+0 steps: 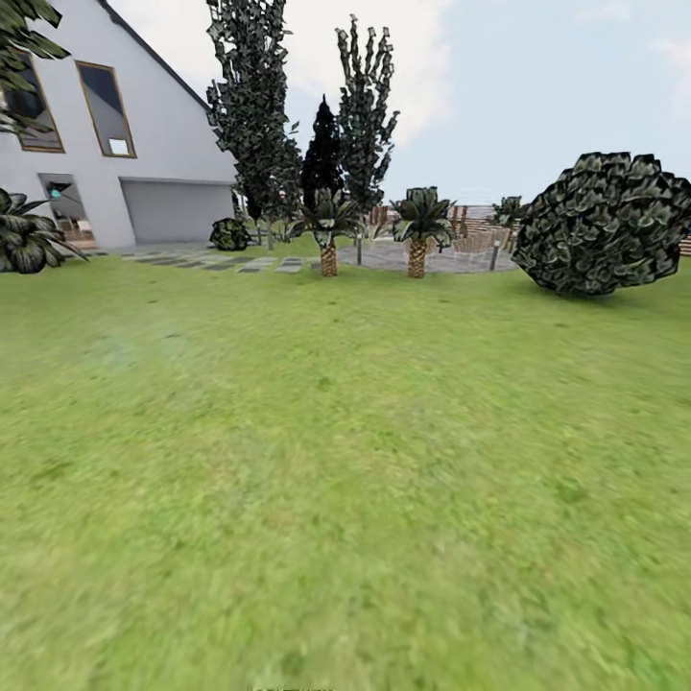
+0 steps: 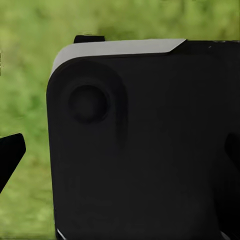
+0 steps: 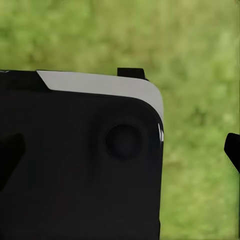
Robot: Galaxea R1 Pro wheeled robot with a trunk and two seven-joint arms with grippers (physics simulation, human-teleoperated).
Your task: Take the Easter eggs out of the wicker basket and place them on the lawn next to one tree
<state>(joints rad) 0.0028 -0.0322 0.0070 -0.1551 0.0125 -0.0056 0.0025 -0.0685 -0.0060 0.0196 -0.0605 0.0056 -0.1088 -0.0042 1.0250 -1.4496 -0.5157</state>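
Note:
The lawn (image 1: 345, 461) spreads wide and flat ahead of me in the head view. At its far edge stand two tall, slim trees (image 1: 251, 106) (image 1: 365, 106) with dark speckled leaves. The Easter eggs and the wicker basket are out of view. In the left wrist view, my left gripper (image 2: 120, 155) is open, one black fingertip (image 2: 11, 152) at each side, above grass and a black part of my own body (image 2: 140, 150). The right wrist view shows my right gripper (image 3: 120, 152) open the same way, a fingertip (image 3: 233, 149) at the frame's edge.
A white house (image 1: 144, 144) with a garage door stands at the back left. Two short scaly palms (image 1: 328, 230) (image 1: 418, 226) flank a grey paved patch (image 1: 451, 257). A big ball-shaped bush (image 1: 607, 223) sits at the right, with a stretch of slat fence (image 1: 470, 226) behind.

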